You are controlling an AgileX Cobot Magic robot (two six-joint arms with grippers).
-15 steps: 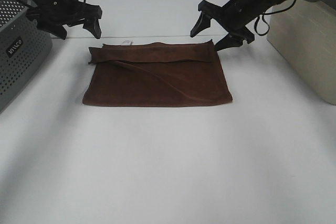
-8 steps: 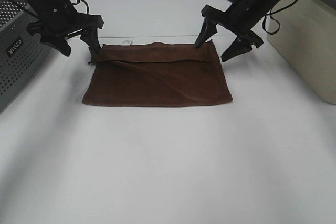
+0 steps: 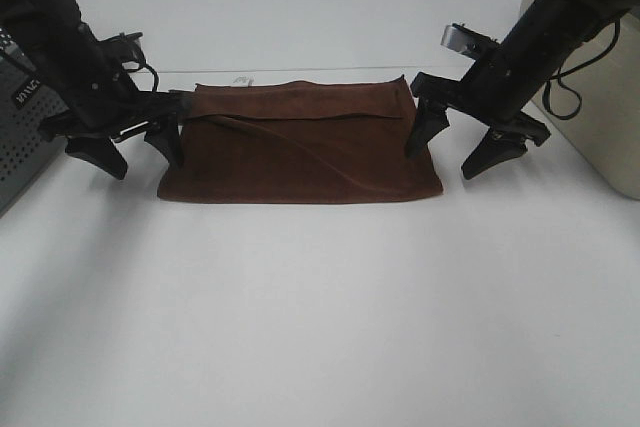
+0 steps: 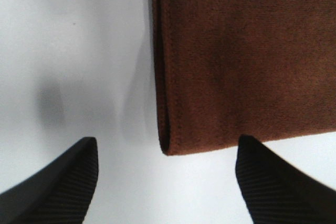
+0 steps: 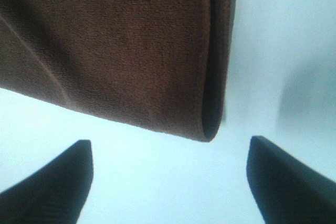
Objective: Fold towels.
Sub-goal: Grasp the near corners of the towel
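A white table (image 3: pixel 320 327) fills the high camera's frame, with a dark reddish-brown towel (image 3: pixel 300 152) lying flat in the upper centre, already doubled over. A loose flap runs along its upper edge and a diagonal crease crosses its left half. A grey perforated basket (image 3: pixel 15 162) sits at the left edge of the frame and a beige box (image 3: pixel 610 137) at the right edge.

The left gripper (image 3: pixel 137 152) is low at the towel's left side and the right gripper (image 3: pixel 448 152) low at its right side, each with jaws spread wide and holding nothing. At the left wrist camera, the towel's layered corner (image 4: pixel 199 77) lies near the middle of the frame, just ahead of the gap of the left gripper (image 4: pixel 168 182). At the right wrist camera, the matching corner (image 5: pixel 115 51) sits below and right of centre, ahead of the right gripper (image 5: pixel 170 182). A small white tag (image 3: pixel 241 79) shows at the towel's upper edge.

The risk appears to lie in the pickup. A finger that slides between the stacked layers rather than under both could lift only the top sheet and undo the fold. Jaws closing short of the cloth could push the corner into a bunch. Uneven lifts by the two arms would likely skew the next fold, and the loose flap may trail.
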